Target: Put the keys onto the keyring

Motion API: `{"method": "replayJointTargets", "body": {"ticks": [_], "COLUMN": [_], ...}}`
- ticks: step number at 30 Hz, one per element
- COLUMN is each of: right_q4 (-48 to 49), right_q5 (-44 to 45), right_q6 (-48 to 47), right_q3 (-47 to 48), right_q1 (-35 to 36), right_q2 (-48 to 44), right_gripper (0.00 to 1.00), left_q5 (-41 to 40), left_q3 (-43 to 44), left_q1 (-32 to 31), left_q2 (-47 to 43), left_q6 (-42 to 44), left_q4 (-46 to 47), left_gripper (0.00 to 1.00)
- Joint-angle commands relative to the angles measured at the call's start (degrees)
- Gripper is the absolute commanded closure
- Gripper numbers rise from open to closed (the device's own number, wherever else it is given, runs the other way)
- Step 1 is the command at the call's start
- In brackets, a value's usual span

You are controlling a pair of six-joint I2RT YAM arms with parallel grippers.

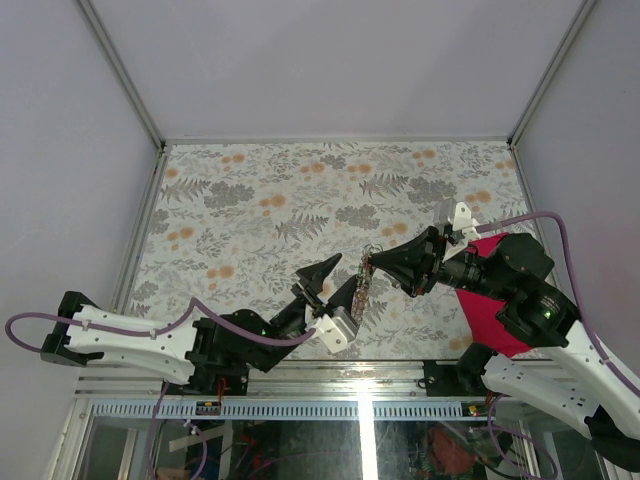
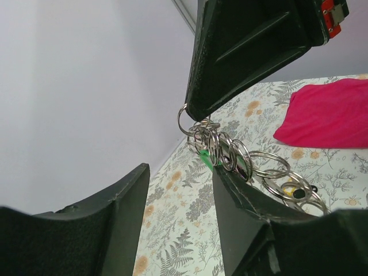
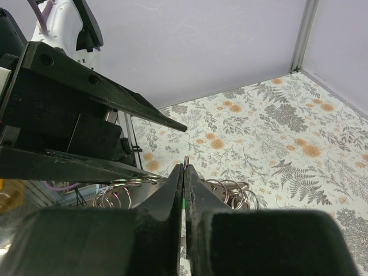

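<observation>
The right tool is pinched tight on the top loop of the keyring. The keyring is a string of thin silvery rings drooping from its tips toward the left tool. A green key head shows among the upper rings, and yellow and black heads sit lower. The left tool's jaws stand partly apart with nothing between them, and the chain passes just beyond one finger.

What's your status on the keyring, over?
Right fingers shut on keyring's top ring. Left fingers open alongside it, gripping nothing. Crimson cloth lies aside, nothing in the way.
</observation>
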Motion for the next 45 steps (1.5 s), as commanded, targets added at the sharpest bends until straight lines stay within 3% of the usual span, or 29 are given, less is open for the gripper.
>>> {"method": "replayJointTargets", "body": {"ticks": [1,9,23,33,45], "right_q4": [6.9,7.1,7.2,7.1,7.2], "right_q5": [0.1,0.0,0.0,-0.1,-0.2], "right_q6": [0.8,0.9,0.9,0.8,0.8], "right_q3": [2.0,1.8,1.4,1.3,1.1], "right_q1": [0.1,0.0,0.1,0.1,0.1], "right_q2": [-0.2,-0.3,-0.7,-0.6,-0.6], "right_gripper": [1.00,1.00,1.00,1.00,1.00], "left_q5": [0.0,1.3,3.0,4.2,4.0], "left_q3": [-0.5,0.3,0.8,2.0,2.2], "left_q1": [-6.5,-6.5,-6.8,-7.1,-7.1], "left_q2": [-0.2,-0.1,0.9,1.7,2.5], "left_q6": [0.2,-0.6,-1.4,-1.2,-0.4], "left_q4": [4.2,3.9,4.0,5.6,6.0], "left_gripper": [0.52,0.59,0.58,0.64,0.57]}}
